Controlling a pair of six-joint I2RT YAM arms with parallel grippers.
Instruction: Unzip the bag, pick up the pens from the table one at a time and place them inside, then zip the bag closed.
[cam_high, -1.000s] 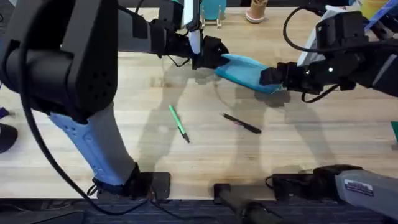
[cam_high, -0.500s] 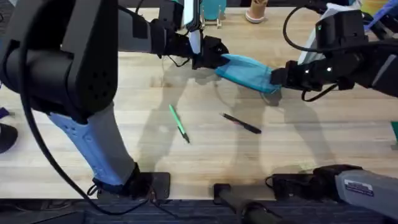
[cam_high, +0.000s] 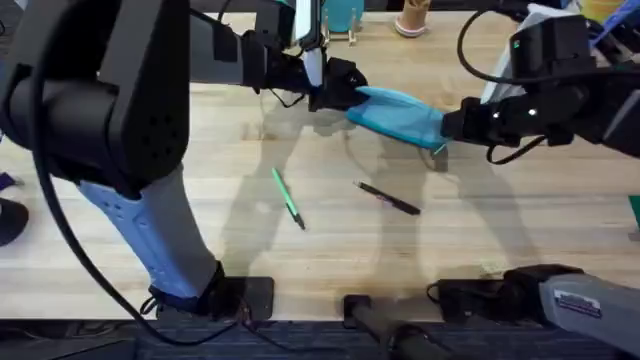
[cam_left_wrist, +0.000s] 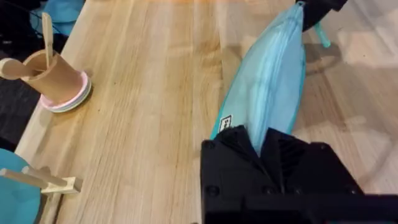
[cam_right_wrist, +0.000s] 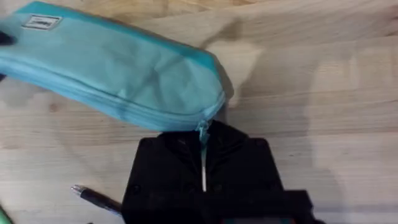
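Left claw (cam_high: 345, 92): clenched on the left end of the bag, at the far middle of the surface; in the left wrist view its black fingers (cam_left_wrist: 233, 146) pinch the fabric beside a small white label.
Green pen (cam_high: 288, 198): slim, bright green, lying flat on the surface left of centre and nearer than the bag, slanted with one end far-left and the other near-right; nothing touches it.
Bag (cam_high: 398, 115): elongated teal-blue soft fabric pouch, wrinkled, held stretched between the two claws; it slants from far-left to near-right. In the right wrist view (cam_right_wrist: 118, 74) a zipper line runs along its lower edge to the tapered end; the small white label sits at the opposite end.
Black pen (cam_high: 389, 198): slim and dark with a reddish section, lying flat on the surface just right of centre, near side of the bag, apart from the green pen; its tip also shows in the right wrist view (cam_right_wrist: 93, 198).
Zipper pull (cam_right_wrist: 203, 163): a thin teal tab hanging from the bag's right end, running in between the right claw's fingers.
Right claw (cam_high: 447, 127): clenched on the zipper pull at the bag's right end.
Surface (cam_high: 500, 220): light wooden butcher-block planks with visible grain.
Cup (cam_left_wrist: 53, 74): tan, on a pink saucer, far behind the bag, with a wooden stick standing in it.
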